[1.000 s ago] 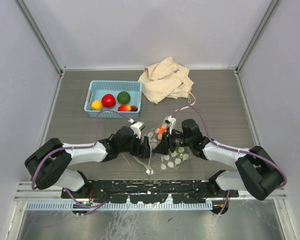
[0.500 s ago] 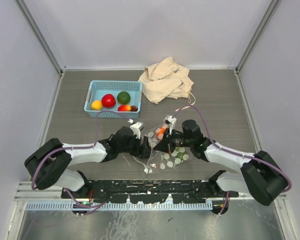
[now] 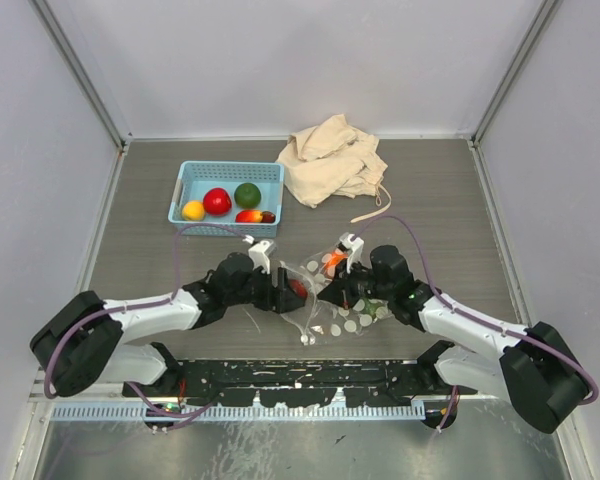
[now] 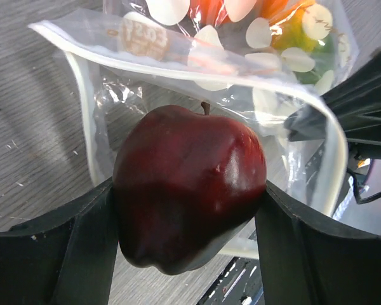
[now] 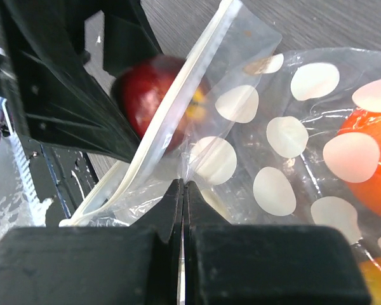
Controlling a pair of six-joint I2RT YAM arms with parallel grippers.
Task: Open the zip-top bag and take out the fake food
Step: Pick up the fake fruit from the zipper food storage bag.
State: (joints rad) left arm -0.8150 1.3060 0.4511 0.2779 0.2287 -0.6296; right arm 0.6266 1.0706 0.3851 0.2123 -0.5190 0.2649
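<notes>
The grey tabletop (image 3: 440, 220) carries a beige cloth drawstring bag (image 3: 332, 158) at its far middle and, to the left of that, a light blue perforated basket (image 3: 188, 180) holding several pieces of fake food (image 3: 217, 201). Near the arms lies the polka-dotted zip-top bag (image 5: 292, 140), its mouth open, with orange and yellow-green pieces inside. A dark red apple (image 4: 187, 184) sits at that mouth, clamped between the left fingers (image 4: 82, 241). The right fingers (image 5: 114, 267) are pressed together on the bag's clear film beside the zip strip.

clear white-dotted plastic zip-top bag (image 5: 286, 136): thin film, crinkled, shiny
dark red plastic apple (image 4: 187, 184): glossy, smooth
my left gripper's black fingers (image 4: 51, 254): matt plastic
grey tabletop (image 3: 430, 200): matt wood grain
beige bag (image 3: 330, 160): creased cloth
light blue basket (image 3: 230, 166): perforated plastic
</notes>
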